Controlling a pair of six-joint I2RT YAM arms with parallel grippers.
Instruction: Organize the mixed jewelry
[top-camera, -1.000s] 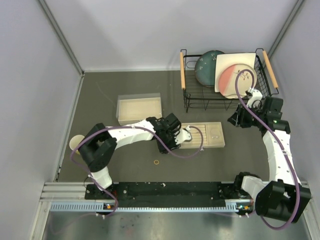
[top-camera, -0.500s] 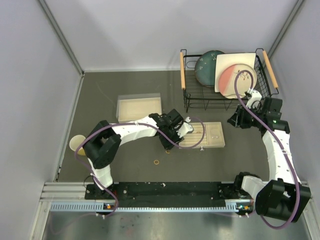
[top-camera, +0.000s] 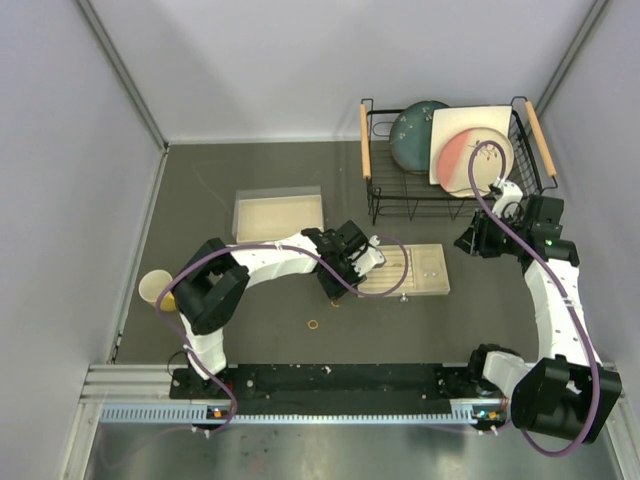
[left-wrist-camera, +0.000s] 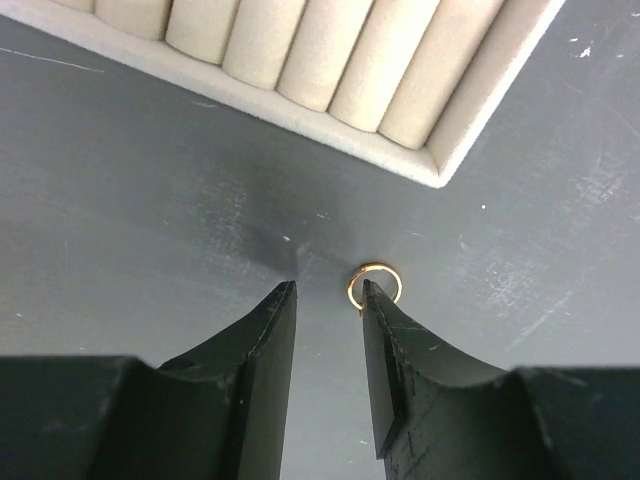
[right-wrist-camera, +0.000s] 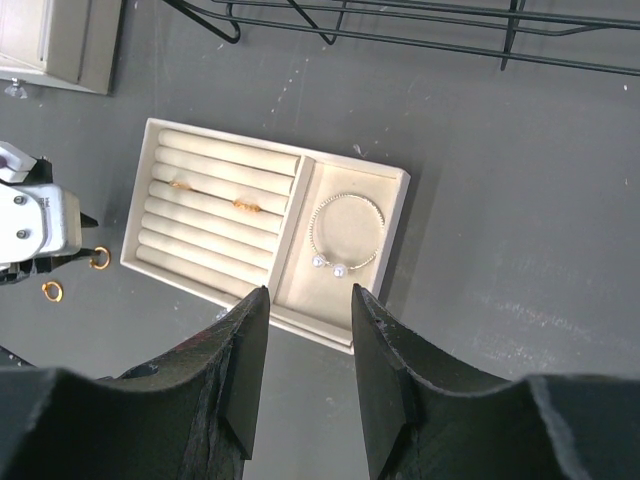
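The left gripper (left-wrist-camera: 328, 292), jaws parted, sits beside a gold ring (left-wrist-camera: 375, 284).

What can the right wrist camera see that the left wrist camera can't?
Only the right wrist view: the whole tray, two rings in its slots, the bracelet in its side compartment, and the wire rack. Only the left wrist view: the left pincer up close, open, one fingertip beside a loose ring. Both: the tray's ribbed corner and a loose ring on the dark table.
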